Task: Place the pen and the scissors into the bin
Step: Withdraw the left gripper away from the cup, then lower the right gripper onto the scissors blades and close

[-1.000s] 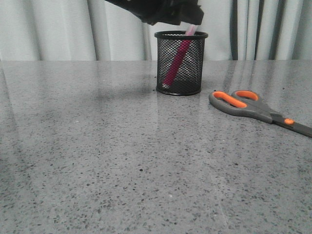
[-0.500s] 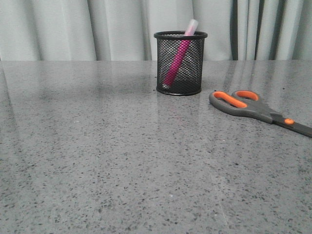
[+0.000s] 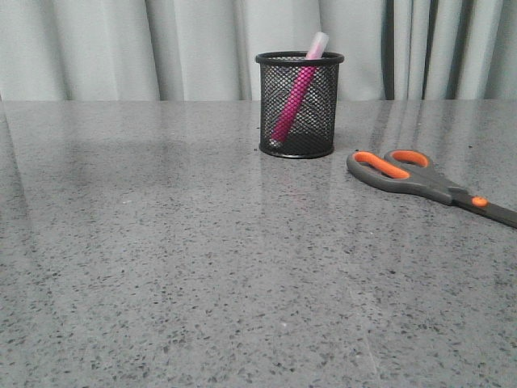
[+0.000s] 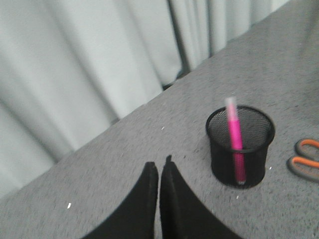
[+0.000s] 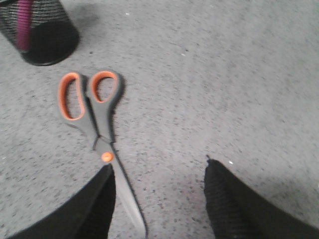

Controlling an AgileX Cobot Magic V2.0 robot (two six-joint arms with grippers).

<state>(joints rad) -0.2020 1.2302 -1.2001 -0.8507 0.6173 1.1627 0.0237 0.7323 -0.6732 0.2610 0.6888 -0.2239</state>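
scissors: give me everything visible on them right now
The scissors lie flat on the grey speckled table, to the right of the bin and apart from it. Grey handles with orange loop linings, an orange pivot dot, dark blades that look closed. The loops point toward the bin, the blades away from it. In the right wrist view the right gripper is open above them, one finger beside the blade; whether it touches is unclear. Nothing else touches them.

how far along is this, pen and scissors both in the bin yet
About halfway. The pen stands tilted inside the bin, cap above the rim. The scissors lie flat on the table beside it. The right hand is open near the blades, holding nothing; the left hand is shut and empty. Scissors remain.
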